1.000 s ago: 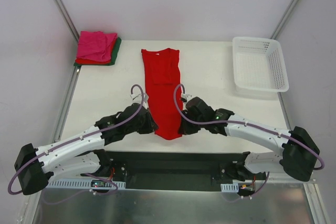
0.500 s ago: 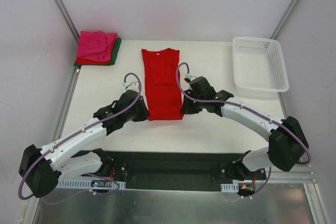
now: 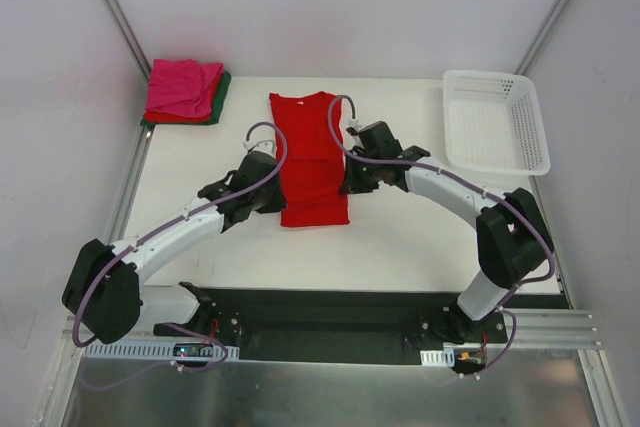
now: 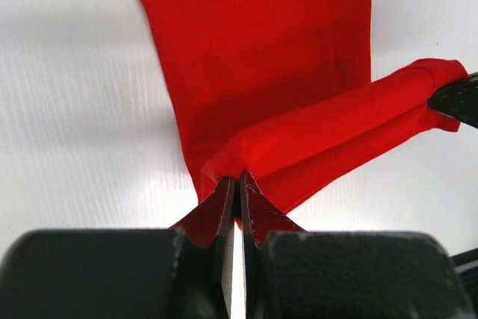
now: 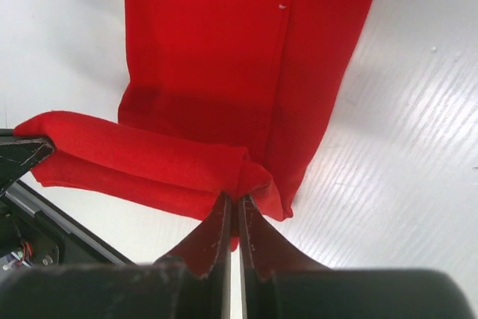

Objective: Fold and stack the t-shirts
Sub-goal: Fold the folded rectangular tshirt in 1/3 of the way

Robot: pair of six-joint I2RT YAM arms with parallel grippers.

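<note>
Seen from above, the bright red t-shirt [image 3: 312, 147] is lying mid-table [image 3: 420, 237] as a narrow strip, its long axis running near to far and its collar at the far end. The left gripper [image 3: 277, 197] and right gripper [image 3: 346, 183] are clamping its near corners, while the folded stack [image 3: 182, 90] is sitting far left and the lattice basket [image 3: 495, 122] far right. In the left wrist view, the black fingers [image 4: 216, 214] are pinching soft matte cloth, its near hem doubling over as a rolled band stretching right. In the right wrist view, the fingers [image 5: 213, 233] are gripping the band's other end, beside a straight stitched seam.
</note>
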